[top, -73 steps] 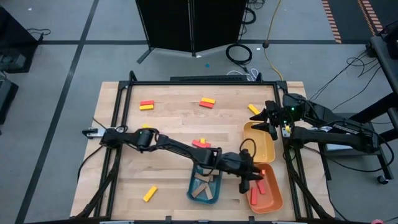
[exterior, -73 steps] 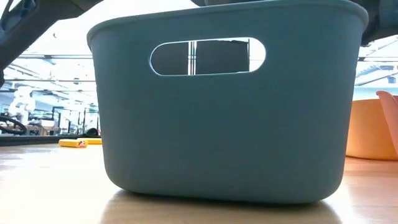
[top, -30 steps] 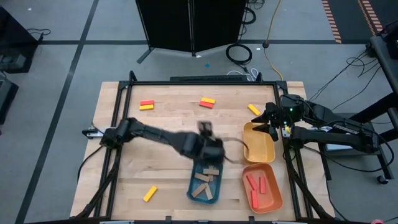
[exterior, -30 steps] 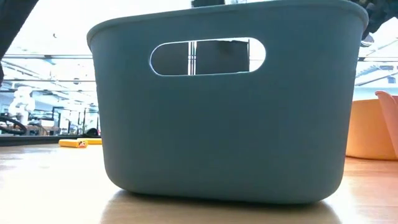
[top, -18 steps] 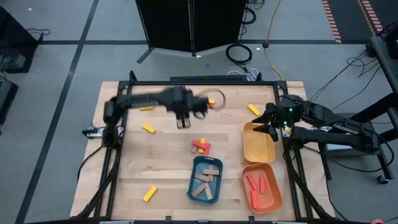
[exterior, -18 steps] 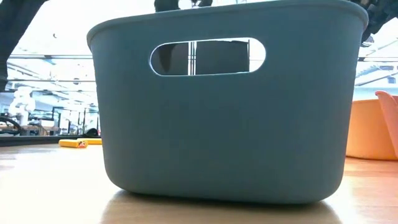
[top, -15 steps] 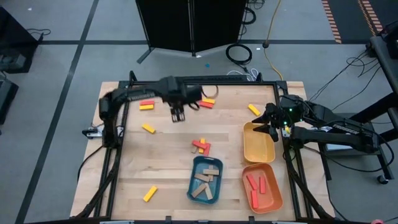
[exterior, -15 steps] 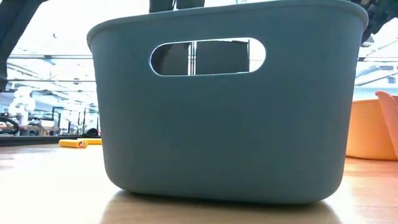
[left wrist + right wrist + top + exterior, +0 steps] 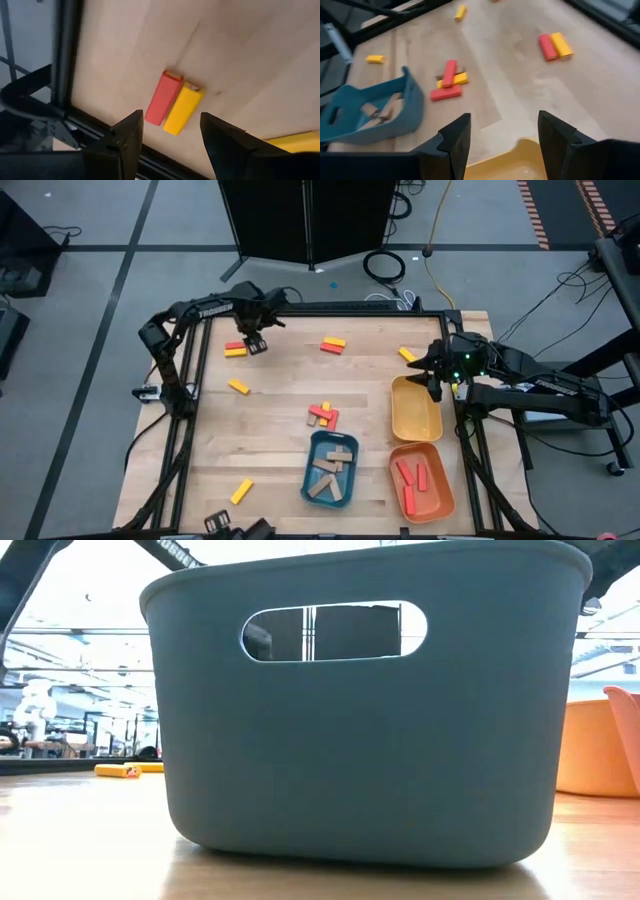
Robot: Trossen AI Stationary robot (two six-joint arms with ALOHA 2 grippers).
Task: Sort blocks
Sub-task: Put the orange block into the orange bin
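Observation:
A red and a yellow block point(image 9: 174, 102) lie side by side on the table near its far left corner point(image 9: 235, 349). My left gripper point(image 9: 256, 343) hangs open just above and beside them, and its open fingers frame the pair in the left wrist view point(image 9: 170, 145). My right gripper point(image 9: 432, 375) is open and empty over the far end of the yellow tray point(image 9: 417, 420). More red and yellow blocks lie loose: a pair point(image 9: 333, 344), a cluster point(image 9: 322, 415), and single yellow ones point(image 9: 238, 387) point(image 9: 241, 491) point(image 9: 407, 355).
The blue tray point(image 9: 309, 480) holds tan blocks and fills the low view point(image 9: 350, 720). The orange tray point(image 9: 440, 490) holds red blocks at the near right. A black frame rail point(image 9: 300, 307) runs along the table's far edge, close to my left gripper.
My left arm has swung from above the orange tray across the table toward the far left corner, and its gripper now hangs over the red and yellow pair. My right arm has kept still. A red block has ended up in the orange tray; no loose block has moved.

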